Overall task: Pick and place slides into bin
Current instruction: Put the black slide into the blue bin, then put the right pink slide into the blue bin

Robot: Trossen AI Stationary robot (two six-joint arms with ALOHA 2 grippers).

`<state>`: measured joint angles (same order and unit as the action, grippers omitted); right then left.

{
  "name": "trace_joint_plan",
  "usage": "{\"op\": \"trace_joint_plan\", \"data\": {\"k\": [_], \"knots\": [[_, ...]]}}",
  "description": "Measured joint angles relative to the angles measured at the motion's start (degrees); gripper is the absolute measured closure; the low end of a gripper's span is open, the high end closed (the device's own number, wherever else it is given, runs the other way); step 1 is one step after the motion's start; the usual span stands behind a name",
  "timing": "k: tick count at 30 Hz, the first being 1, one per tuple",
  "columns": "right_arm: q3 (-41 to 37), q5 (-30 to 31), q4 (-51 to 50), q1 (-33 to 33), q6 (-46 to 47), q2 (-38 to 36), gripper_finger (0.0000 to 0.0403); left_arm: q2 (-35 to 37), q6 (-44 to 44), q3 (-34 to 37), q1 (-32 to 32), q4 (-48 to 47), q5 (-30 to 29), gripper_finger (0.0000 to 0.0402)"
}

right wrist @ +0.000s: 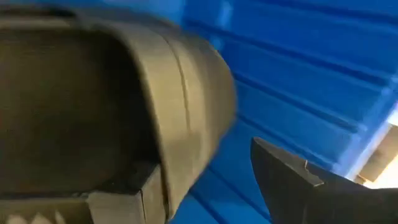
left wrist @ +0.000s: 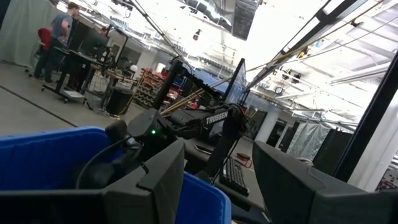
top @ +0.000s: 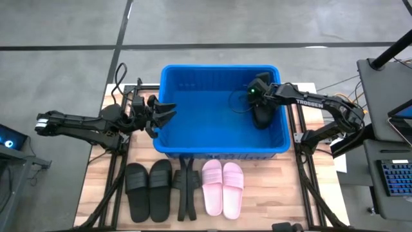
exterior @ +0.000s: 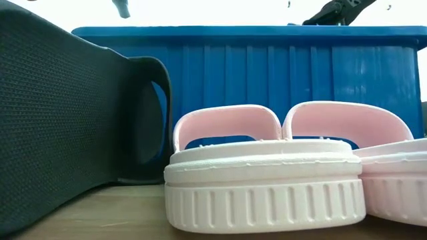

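Observation:
The blue bin [top: 221,109] stands at the table's middle. One black slide [top: 263,118] lies inside it against the right wall; in the right wrist view it is blurred [right wrist: 93,99]. My right gripper [top: 259,106] reaches down into the bin over that slide, with its fingers open [right wrist: 205,199]. My left gripper [top: 166,115] hovers open over the bin's left rim with nothing between its fingers [left wrist: 230,186]. Two black slides [top: 149,189] and two pink slides [top: 223,187] rest sole-down on the table in front of the bin. My right gripper is open and comes at the black slide from above, slanting down. One finger [right wrist: 124,202] lies close to the slide's rounded edge [right wrist: 193,112]. The other finger [right wrist: 292,180] stands clear over the bin floor. I cannot tell whether any finger touches the slide.
Another pair of black slides stands on edge between the black and pink slides. A desk with a keyboard [top: 394,177] stands to the right of the table. People stand far off in the room [left wrist: 59,37]. The bin floor left of the slide is bare [top: 199,113].

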<state>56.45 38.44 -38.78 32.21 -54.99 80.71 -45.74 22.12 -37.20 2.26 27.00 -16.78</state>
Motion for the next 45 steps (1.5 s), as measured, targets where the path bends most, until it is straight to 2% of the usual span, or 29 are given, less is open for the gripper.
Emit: {"op": "trace_joint_plan", "data": {"k": [4,20,26,34,36,41,45], "knots": [[2.38,-3.30,-3.58,0.07,2.85,0.00,0.0202,0.00,-0.01,-0.01,0.00,-0.02,0.00,0.0226],[7.11,-3.94,-13.39,0.09,4.27,0.00,0.0202,0.00,-0.01,0.04,0.02,0.57,0.02,0.0226],[9.43,-3.97,-18.36,0.07,9.58,0.02,0.0202,0.02,-0.01,0.01,0.02,1.05,0.07,0.0226],[14.69,-4.28,-20.03,-0.20,19.35,-0.01,0.0202,0.00,-0.01,0.01,0.02,1.03,0.04,0.0226],[17.13,-6.31,-21.35,-0.69,22.76,-0.31,0.0202,0.00,-0.01,0.01,0.01,1.03,0.06,0.0226],[24.07,-18.89,-21.44,-2.00,32.02,-2.94,0.0202,0.02,-0.01,0.01,0.02,1.03,0.02,0.0226],[28.14,-22.39,-21.38,-2.87,36.71,-5.82,0.0202,0.00,-0.01,0.06,0.02,1.04,0.00,0.0226]]}}
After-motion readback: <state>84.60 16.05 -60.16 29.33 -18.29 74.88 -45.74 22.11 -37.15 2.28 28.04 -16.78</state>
